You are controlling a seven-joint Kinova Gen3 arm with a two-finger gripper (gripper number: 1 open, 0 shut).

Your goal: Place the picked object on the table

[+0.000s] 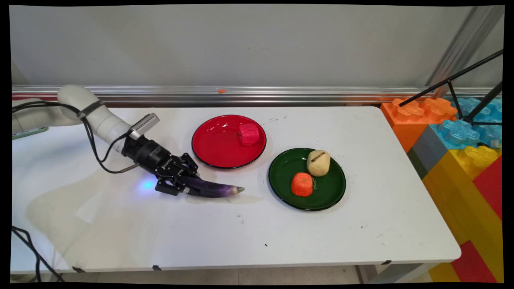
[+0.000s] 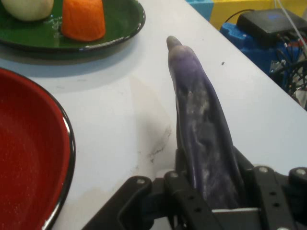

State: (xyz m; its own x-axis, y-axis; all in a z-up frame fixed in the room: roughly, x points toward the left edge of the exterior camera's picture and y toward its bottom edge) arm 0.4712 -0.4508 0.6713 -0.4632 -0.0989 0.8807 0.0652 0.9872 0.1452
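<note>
A long purple eggplant point(image 1: 215, 189) lies low over the white table point(image 1: 241, 224), its greenish tip pointing right. My gripper point(image 1: 185, 185) is shut on its left end. In the hand view the eggplant point(image 2: 201, 129) runs up from between the fingers point(image 2: 181, 172), tip away from me. A red plate point(image 1: 217, 148) sits just beyond the eggplant and holds a pink-red lump point(image 1: 249, 134). To the right a green plate point(image 1: 329, 192) carries an orange piece point(image 1: 302, 184) and a beige potato-like piece point(image 1: 318, 162).
Large coloured toy blocks point(image 1: 453, 136) stack up at the table's right end, with black tripod legs point(image 1: 461, 92) over them. A metal rail point(image 1: 257, 93) runs along the back wall. Black cables point(image 1: 28, 245) hang at the front left.
</note>
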